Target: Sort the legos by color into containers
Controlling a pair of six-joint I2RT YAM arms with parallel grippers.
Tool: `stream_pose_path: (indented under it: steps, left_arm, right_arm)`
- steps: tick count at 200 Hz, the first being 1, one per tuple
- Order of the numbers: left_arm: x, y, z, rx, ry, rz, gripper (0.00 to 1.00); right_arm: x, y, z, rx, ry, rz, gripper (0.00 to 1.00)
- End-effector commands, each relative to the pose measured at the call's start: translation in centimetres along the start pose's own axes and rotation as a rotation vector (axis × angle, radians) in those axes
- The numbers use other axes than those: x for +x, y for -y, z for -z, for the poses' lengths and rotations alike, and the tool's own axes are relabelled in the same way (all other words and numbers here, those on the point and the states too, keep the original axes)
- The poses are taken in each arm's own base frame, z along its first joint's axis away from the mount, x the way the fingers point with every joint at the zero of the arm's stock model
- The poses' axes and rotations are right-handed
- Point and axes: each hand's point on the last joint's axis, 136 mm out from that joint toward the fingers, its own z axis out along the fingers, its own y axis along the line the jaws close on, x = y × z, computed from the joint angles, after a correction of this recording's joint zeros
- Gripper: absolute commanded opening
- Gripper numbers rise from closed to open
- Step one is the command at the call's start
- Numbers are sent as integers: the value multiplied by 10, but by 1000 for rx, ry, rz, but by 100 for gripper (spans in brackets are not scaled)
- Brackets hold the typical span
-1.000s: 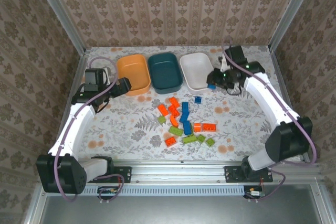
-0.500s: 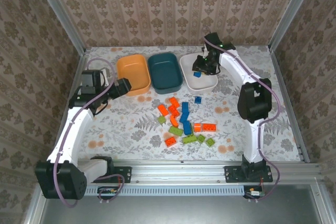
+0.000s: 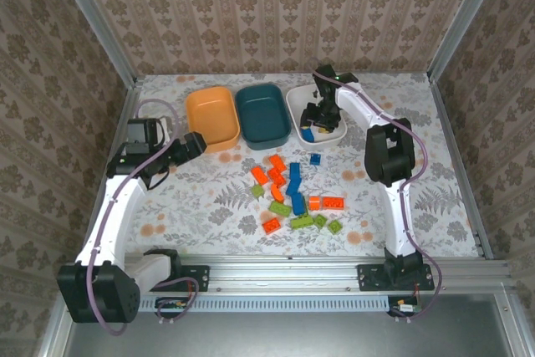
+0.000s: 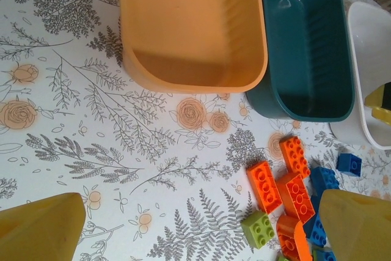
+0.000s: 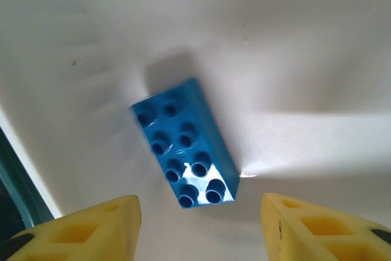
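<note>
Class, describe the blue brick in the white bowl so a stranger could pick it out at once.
Three bowls stand in a row at the far side of the table: an orange bowl, a teal bowl, then a white bowl on the right. In it lies a long blue brick, two studs by four. The other bricks all lie loose on the table.

White arms (image 3: pixel 117 206), black joints (image 3: pixel 387 152), yellow jaws

Lab cell: aluminium frame (image 3: pixel 284 267), wallpapered panels (image 3: pixel 276 14)
</note>
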Motion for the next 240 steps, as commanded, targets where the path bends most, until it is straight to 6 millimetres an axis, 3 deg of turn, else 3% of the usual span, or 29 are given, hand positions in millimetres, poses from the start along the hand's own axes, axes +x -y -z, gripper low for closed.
stream_pose_path:
  steps: [1,17,44,69,91,154,200,240]
  left_arm:
    - [2,1,-3,21,-14,35,100]
    - [-1,3,-6,35,-14,39,100]
    - [-5,5,-13,47,-16,47,100]
    - [-5,5,-20,58,-24,62,100]
    - [-6,8,-26,75,-33,72,100]
    - [0,25,-32,100,-86,29,100]
    - [6,22,-23,84,-86,16,100]
    - [5,22,-20,79,-92,7,100]
  right_arm:
    - [2,-3,53,22,78,24,57]
    - [16,2,75,63,108,27,58]
    - [64,18,85,141,115,4,61]
    - [106,19,74,128,153,-13,64]
    - [121,15,50,118,170,-4,67]
    - [110,17,5,175,168,15,67]
    - [104,29,-8,235,180,23,63]
    - [95,27,-17,239,206,32,56]
